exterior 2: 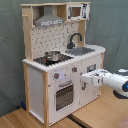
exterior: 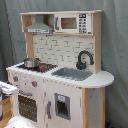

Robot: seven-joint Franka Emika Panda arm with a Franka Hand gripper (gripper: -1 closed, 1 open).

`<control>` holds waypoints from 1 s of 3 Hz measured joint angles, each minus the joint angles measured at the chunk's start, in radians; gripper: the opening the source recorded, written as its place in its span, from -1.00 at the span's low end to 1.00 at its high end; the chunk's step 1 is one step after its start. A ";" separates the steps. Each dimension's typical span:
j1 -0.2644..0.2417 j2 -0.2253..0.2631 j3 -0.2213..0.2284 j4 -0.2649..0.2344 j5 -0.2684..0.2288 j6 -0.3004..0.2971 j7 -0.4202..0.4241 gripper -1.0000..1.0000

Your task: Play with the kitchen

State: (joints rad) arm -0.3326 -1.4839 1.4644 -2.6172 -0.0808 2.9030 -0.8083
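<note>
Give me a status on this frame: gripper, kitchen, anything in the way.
Gripper level in front of the kitchen, by the oven door. Pot on the stove. Nothing blocking the front.

We see the white and light-wood toy play kitchen, its white brick-patterned backsplash, black curved faucet at three o'clock, grey sink, silver pot.

A grey-green curtain with vertical folds is hung across the whole background in both exterior views. A light wooden tabletop, crossed by a dark seam, is seen in the second exterior view. Even, soft lighting is noted throughout. No windows are visible.
</note>
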 joint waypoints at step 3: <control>-0.139 0.001 0.048 -0.119 0.000 0.233 -0.039 1.00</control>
State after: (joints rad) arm -0.4720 -1.4830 1.5129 -2.7359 -0.0805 3.1363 -0.8477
